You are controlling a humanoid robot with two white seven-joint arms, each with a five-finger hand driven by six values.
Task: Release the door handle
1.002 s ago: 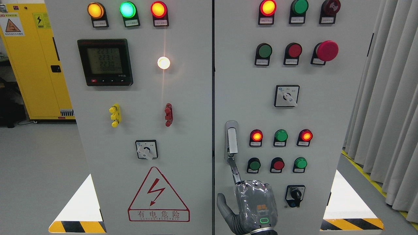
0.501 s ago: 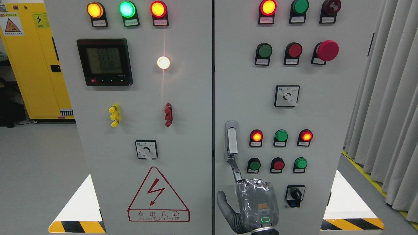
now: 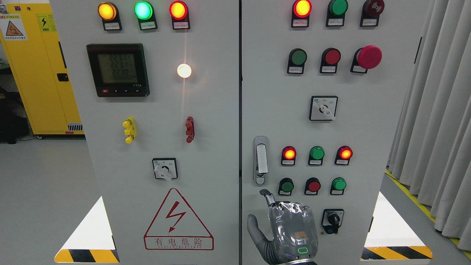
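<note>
My right hand point(image 3: 285, 230) hangs back-up just below the door handle point(image 3: 261, 160) on the cabinet's right door point(image 3: 360, 147), touching nothing, index finger point(image 3: 267, 196) raised, thumb out left, holding nothing, other fingers curled.

Counts: one door handle point(image 3: 261, 160), one meter point(image 3: 117, 70), one mushroom button point(image 3: 369, 57), one right hand point(image 3: 290, 230). Three selector switches point(image 3: 165, 168) point(image 3: 323, 108) point(image 3: 333, 219), at 9, 2 and 4 o'clock from the handle.

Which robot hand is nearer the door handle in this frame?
Right. The right robot hand sits just below the door handle, one fingertip pointing up at it without touching. The left is out of view.
</note>
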